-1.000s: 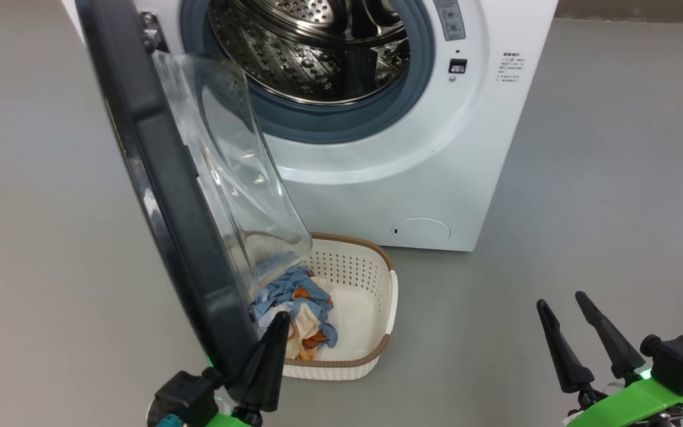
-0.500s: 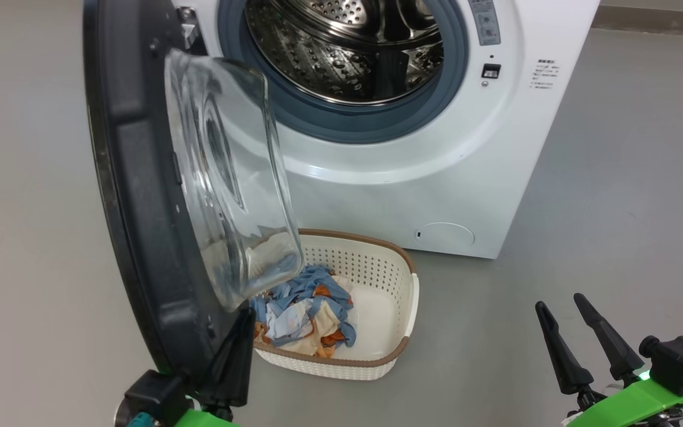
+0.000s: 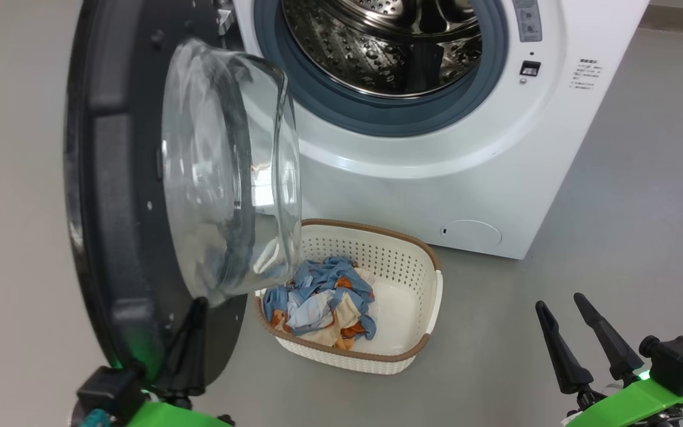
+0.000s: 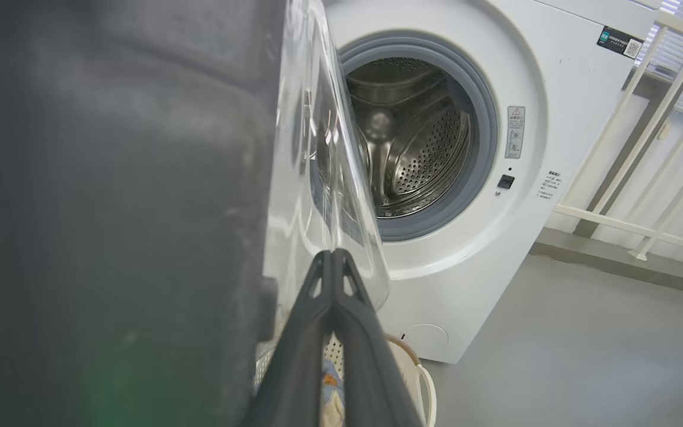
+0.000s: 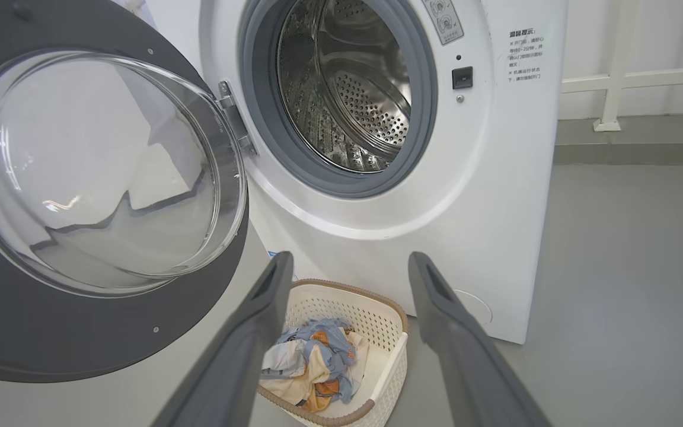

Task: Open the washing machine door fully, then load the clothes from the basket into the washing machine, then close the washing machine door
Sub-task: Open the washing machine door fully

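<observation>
The washing machine point(image 3: 436, 190) stands open, its steel drum point(image 3: 389, 53) bare inside. The washing machine door point(image 3: 122, 207) hangs swung out to the left, its clear glass bowl bulging toward the machine. My left gripper point(image 3: 199, 302) is shut, with its fingers pressed together against the inner face of the door's lower rim point(image 4: 110, 207); its tips point(image 4: 332, 255) lie beside the glass. Below the door sits the basket point(image 3: 430, 261), with the clothes point(image 3: 324, 302) heaped in its left half. My right gripper point(image 3: 559, 301) is open and holds nothing, off to the basket's right point(image 5: 350, 261).
Grey floor point(image 3: 644, 207) stretches to the right of the machine and in front of the basket. A white railing point(image 4: 614, 213) and a wall stand behind and to the right of the machine. The basket lies partly under the door's swing.
The door has swung further out to the left, and my shut left gripper has moved left with it. The head camera has shifted too. My right gripper has moved a little.
</observation>
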Robot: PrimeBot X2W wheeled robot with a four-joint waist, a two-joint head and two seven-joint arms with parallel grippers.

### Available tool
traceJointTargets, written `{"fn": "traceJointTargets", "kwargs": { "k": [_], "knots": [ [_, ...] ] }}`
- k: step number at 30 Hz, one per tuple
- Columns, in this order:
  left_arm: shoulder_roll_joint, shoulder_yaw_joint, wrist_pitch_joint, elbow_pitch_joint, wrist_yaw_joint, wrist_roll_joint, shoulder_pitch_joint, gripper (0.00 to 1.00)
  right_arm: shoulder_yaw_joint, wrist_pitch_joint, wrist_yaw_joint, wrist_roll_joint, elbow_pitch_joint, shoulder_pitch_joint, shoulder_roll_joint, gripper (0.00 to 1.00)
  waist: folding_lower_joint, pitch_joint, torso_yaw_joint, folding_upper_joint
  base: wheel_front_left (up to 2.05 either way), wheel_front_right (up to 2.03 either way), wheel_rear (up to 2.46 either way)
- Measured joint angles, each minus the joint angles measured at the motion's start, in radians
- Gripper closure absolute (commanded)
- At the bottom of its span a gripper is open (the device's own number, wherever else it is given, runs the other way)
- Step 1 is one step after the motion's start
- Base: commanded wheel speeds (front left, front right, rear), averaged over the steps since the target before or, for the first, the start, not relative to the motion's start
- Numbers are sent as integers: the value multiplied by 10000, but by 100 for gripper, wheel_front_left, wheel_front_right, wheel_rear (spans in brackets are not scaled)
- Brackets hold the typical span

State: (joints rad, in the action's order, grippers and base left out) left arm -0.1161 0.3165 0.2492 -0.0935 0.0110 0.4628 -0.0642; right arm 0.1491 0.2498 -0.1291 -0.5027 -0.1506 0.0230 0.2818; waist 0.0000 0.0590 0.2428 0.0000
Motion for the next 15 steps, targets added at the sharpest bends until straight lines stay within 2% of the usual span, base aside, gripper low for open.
{"fn": "traceJointTargets", "kwargs": {
  "k": [15],
  "knots": [
    [-646, -965, -297, 282, 403, 401, -4, 100, -38, 0, 0, 2, -2, 28, -92, 0, 0, 186, 471, 0, 0, 0, 0]
  ]
}}
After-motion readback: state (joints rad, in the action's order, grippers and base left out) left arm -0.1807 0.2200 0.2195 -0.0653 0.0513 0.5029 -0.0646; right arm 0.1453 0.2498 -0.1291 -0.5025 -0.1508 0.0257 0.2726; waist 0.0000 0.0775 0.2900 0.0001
